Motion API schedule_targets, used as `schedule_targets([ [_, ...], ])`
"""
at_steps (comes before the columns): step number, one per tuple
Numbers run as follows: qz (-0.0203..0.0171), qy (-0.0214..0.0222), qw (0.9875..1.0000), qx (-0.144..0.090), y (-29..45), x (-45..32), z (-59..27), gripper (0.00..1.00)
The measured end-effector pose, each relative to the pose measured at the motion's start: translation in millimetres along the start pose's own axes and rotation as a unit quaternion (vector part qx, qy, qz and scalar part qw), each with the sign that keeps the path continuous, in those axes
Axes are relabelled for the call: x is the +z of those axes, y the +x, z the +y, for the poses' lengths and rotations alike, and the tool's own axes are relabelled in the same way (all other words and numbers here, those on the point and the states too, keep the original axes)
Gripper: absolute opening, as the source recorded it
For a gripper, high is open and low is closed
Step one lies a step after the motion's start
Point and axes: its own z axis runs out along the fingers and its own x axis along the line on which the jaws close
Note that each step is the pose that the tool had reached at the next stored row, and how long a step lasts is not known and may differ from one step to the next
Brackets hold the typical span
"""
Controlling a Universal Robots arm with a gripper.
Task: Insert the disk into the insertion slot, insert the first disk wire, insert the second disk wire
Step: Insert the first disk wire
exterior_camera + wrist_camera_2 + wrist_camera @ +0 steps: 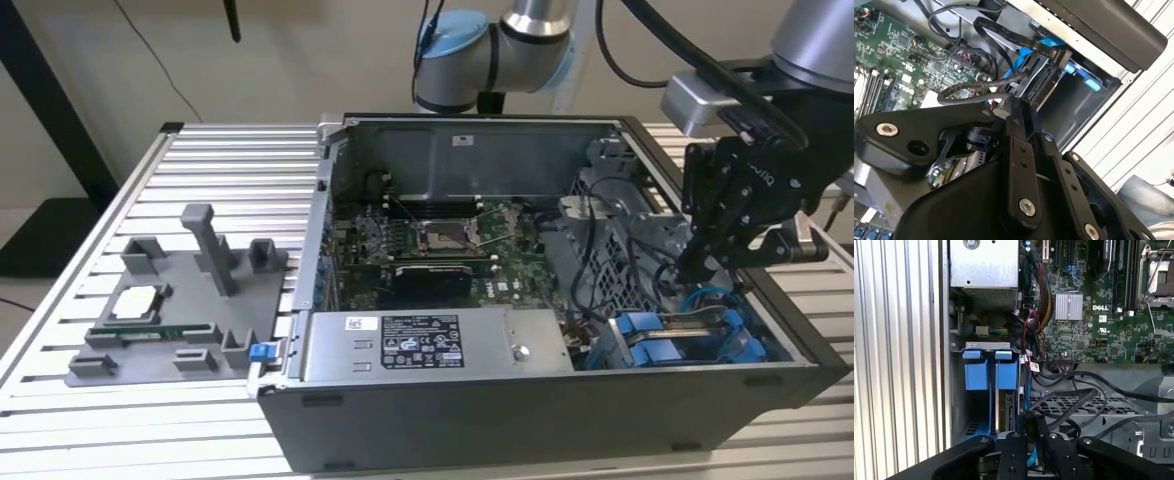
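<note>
Blue-framed silver disk (1005,376), seated in grey sheet-metal insertion slot (986,345). Black gripper (1032,429), jaws clenched, seemingly on black disk wire (1003,80). Wire step in hand, needing square socket alignment.

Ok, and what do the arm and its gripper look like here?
The arm is made of silver-grey tubes with pale blue caps at the joints. Black cables run along it. A grey box sits at the wrist. The gripper is matt black, built of bolted link bars with silver screw heads, and carries pale lettering on its side.
</note>
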Motion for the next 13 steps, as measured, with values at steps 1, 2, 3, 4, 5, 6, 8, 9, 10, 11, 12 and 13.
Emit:
schedule_targets([
  [1,0.0,-0.0002,1.0,0.0,0.0,0.6,-0.3,0.0],
  [2,0.0,-0.0004,1.0,0.0,0.2,1.1,-1.0,0.0],
  [3,0.0002,-0.0005,1.0,0.0,0.2,1.4,-1.4,0.0],
  [4,0.0001,-0.0006,1.0,0.0,0.2,1.7,-1.7,0.0],
  [5,0.0001,-0.0006,1.0,0.0,0.2,1.9,-1.9,0.0],
  [6,0.0001,-0.0006,1.0,0.0,0.2,2.3,-2.1,0.0],
  [8,0.0001,-0.0006,1.0,0.0,0.2,3.1,-2.5,0.0],
  [9,0.0001,-0.0006,1.0,0.0,0.3,3.6,-3.0,0.0],
  [10,0.0001,-0.0007,1.0,0.0,0.4,4.1,-3.6,0.0],
  [11,0.0002,-0.0008,1.0,0.0,0.6,4.5,-4.1,0.0],
  [12,0.0001,-0.0009,1.0,0.0,0.9,5.2,-4.8,0.0],
  [13,0.0001,-0.001,1.0,0.0,1.2,5.9,-5.2,0.0],
])
